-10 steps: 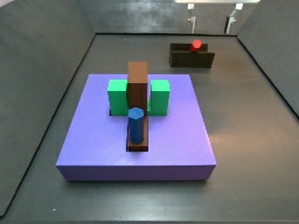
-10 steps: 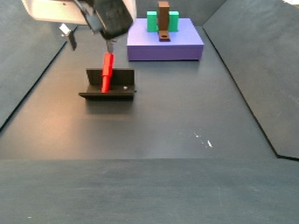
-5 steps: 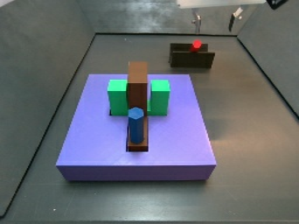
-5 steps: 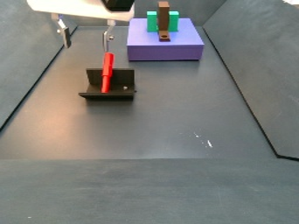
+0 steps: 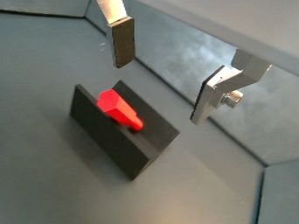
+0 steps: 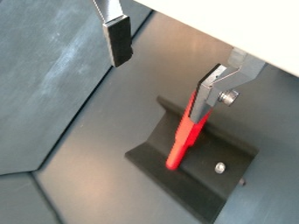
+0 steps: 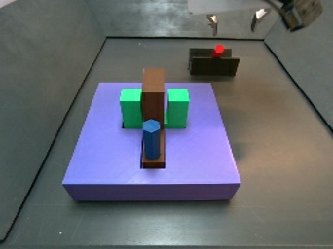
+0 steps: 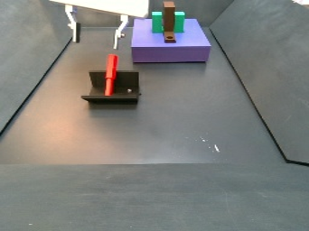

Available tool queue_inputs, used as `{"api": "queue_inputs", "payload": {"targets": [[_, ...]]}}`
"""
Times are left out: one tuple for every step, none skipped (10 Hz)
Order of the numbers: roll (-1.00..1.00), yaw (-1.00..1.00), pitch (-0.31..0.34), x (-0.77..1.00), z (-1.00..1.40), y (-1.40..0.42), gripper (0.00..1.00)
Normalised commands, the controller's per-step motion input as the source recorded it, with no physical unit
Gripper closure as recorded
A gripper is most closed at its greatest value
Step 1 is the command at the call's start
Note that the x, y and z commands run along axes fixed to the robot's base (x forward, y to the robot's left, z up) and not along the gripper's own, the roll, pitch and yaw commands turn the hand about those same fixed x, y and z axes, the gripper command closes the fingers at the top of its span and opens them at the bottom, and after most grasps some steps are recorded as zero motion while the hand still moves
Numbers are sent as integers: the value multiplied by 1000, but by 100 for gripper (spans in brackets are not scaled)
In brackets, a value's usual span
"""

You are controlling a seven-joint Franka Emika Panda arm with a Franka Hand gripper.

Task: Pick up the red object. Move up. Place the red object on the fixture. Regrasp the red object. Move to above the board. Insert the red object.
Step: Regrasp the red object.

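The red object (image 8: 111, 74) leans in the fixture (image 8: 112, 94), one end sticking up above its back wall. It shows as a red tip (image 7: 220, 50) over the fixture (image 7: 213, 66) in a side view. Both wrist views show the peg (image 5: 119, 109) (image 6: 184, 144) in the fixture (image 5: 117, 140) (image 6: 198, 171). My gripper (image 8: 97, 30) (image 7: 236, 17) hangs open and empty above the fixture, clear of the peg. Its fingers (image 5: 121, 39) (image 6: 117, 39) stand wide apart. The board (image 7: 150, 156) (image 8: 169, 47) is apart from the fixture.
On the board stand a tall brown block (image 7: 154, 94), two green blocks (image 7: 131, 107), and a blue peg (image 7: 151, 139). Dark walls enclose the grey floor (image 8: 169, 135).
My open gripper has turned and shifted a little above the fixture, ending slightly higher. The red object has stayed in the fixture.
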Motion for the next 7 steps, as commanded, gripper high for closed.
{"api": "queue_inputs", "payload": {"targets": [[351, 80, -111, -74, -351, 0, 0], [337, 71, -114, -103, -354, 11, 0], [289, 66, -111, -100, -317, 0, 0], [283, 66, -100, -89, -294, 0, 0], [317, 37, -100, -134, -340, 0, 0], [703, 51, -131, -123, -320, -111, 0], [846, 140, -100, 0, -234, -149, 0]]}}
